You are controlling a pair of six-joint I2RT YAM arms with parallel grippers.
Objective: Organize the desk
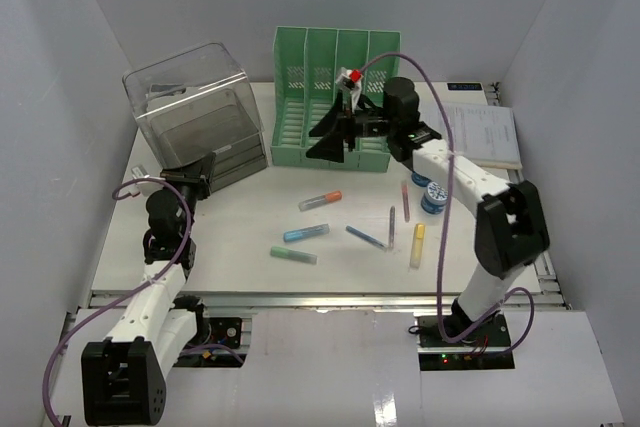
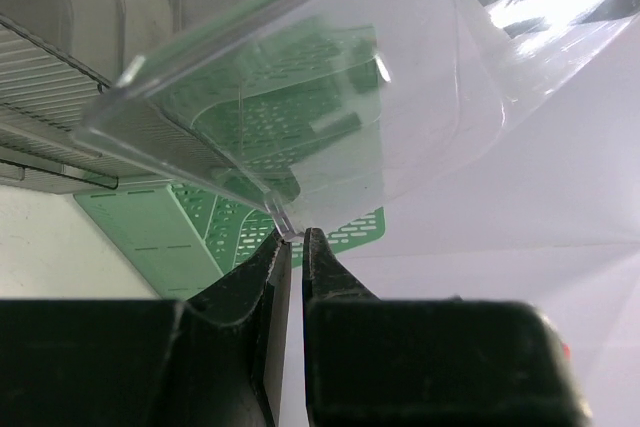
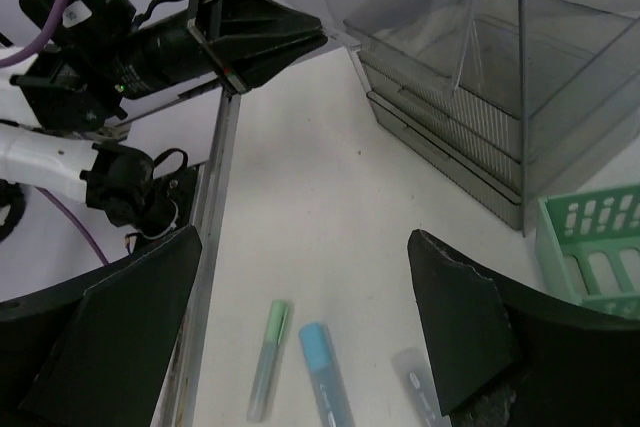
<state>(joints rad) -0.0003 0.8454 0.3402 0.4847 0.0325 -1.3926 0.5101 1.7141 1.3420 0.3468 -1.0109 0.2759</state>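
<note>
The white desk [image 1: 240, 227] holds several loose markers and pens. My left gripper [image 1: 197, 173] is at the lower front of the clear plastic drawer box [image 1: 195, 112]. In the left wrist view its jaws [image 2: 292, 237] stand nearly closed, pinching the corner of the box's raised clear lid. My right gripper [image 1: 330, 137] is open and empty, hovering in front of the green file rack [image 1: 335, 97]. Below it lie a green marker [image 3: 268, 357] and a blue marker [image 3: 325, 367].
On the desk lie an orange-capped marker [image 1: 320, 200], a blue marker [image 1: 306, 233], a green marker [image 1: 293, 255], a blue pen [image 1: 365, 237], a grey pen [image 1: 391, 227], a red pen [image 1: 405, 200], a yellow marker [image 1: 417, 245] and a blue tape roll [image 1: 435, 197]. Papers [image 1: 485, 135] lie at the right.
</note>
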